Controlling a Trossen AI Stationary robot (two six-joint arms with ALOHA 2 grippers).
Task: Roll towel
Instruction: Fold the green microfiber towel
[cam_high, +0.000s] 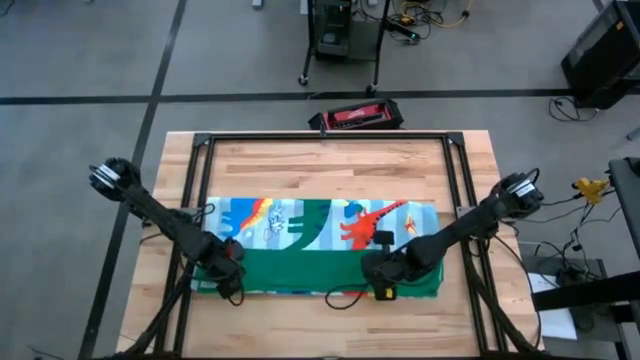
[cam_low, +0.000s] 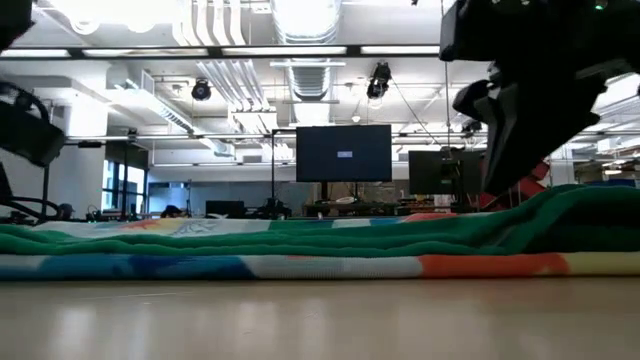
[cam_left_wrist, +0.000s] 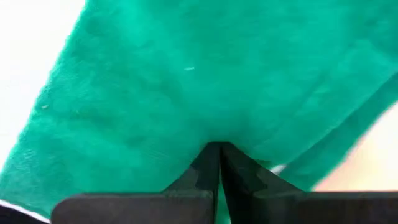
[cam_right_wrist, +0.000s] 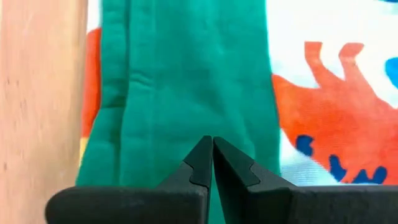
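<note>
The towel (cam_high: 320, 245) lies spread across the table's near half. Its far strip shows the dinosaur print (cam_high: 360, 222). Its near part is turned over, so the green back (cam_high: 310, 268) faces up. In the low view the towel (cam_low: 300, 245) lies in flat layers and rises toward the picture's right. My left gripper (cam_high: 232, 272) is shut, empty, over the green cloth near the towel's left end. My right gripper (cam_high: 378, 272) is shut, empty, over the green cloth toward the right end. My left gripper (cam_left_wrist: 219, 149) holds nothing between its two shut fingers, and the green cloth lies under the tips. The fingers come from above, pointing down. My right gripper (cam_right_wrist: 211, 142) holds nothing between its two shut fingers, which are above the turned-over green part (cam_right_wrist: 208, 124), beside a lengthwise fold (cam_right_wrist: 134, 81). The fingers come from above, pointing down. The printed face (cam_right_wrist: 336, 99) lies flat next to it.
A black metal frame (cam_high: 200, 180) runs around the table top, with rails just outside both ends of the towel. Bare wood (cam_high: 330, 170) lies on the far side of the towel. A red and black case (cam_high: 358, 116) sits on the floor past the far edge.
</note>
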